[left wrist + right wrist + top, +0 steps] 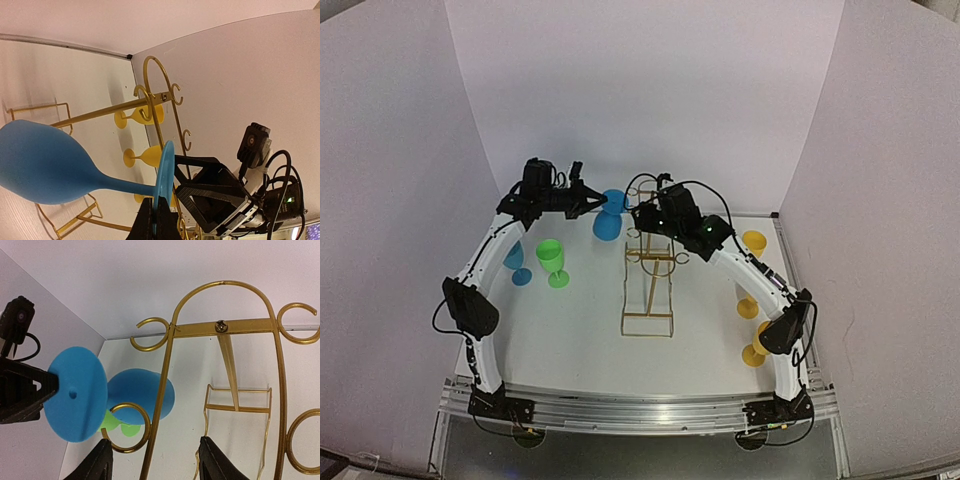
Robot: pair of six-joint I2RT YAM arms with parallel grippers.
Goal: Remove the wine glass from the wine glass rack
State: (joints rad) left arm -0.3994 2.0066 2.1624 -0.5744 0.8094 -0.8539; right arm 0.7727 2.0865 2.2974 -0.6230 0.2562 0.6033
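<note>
Left fingers (144, 225) pinch foot of wine glass (45, 162).

I've got the rack (235, 326) mid table (570, 340), 1 glass (609, 215) just left of its top, 2 glasses (553, 262) further left, 3 glasses (754, 241) right.

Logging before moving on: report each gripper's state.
Left gripper: closed on the blue wine glass by its foot.
Right gripper: open around an upright of the wine glass rack, gripping nothing.

Here we go: white shells on my left arm (492, 255) and right arm (752, 277), black joints, black cables (280, 152) looping free, matte black right gripper (157, 462), green light (708, 229) glowing.
</note>
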